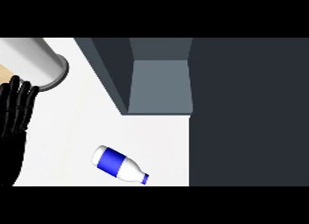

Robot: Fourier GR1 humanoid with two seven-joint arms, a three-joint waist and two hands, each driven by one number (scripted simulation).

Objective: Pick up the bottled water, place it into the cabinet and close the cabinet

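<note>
The bottled water (118,164) lies on its side on the white counter (86,122), at about 6 o'clock in the view, its cap pointing toward 4 o'clock. Its body is white and smooth, rounded at the base, narrowing through a sloped shoulder to a short neck. A wide blue label band wraps the middle, and the small cap is blue too. Nothing touches it.

The counter's top is flat and matte, pale and almost without texture. A strip of light wood tone shows at the far left edge, near 9 o'clock.

The cabinet (158,87) stands toward 12 o'clock from the bottle: dark slate-grey panels with straight, hard edges, open, its lighter grey inner floor visible between 2 side walls. A large dark flat panel (254,111) fills the view from 1 o'clock to 5 o'clock; whether it is the cabinet's door cannot be told.

At 10 o'clock a pale grey cylinder (34,59) with a darker rim lies slantwise.

The left hand (11,113) shows at 9 o'clock, black and glossy, fingers straight, held together and pointing up, holding nothing, well apart from the bottle. The right hand does not show.
</note>
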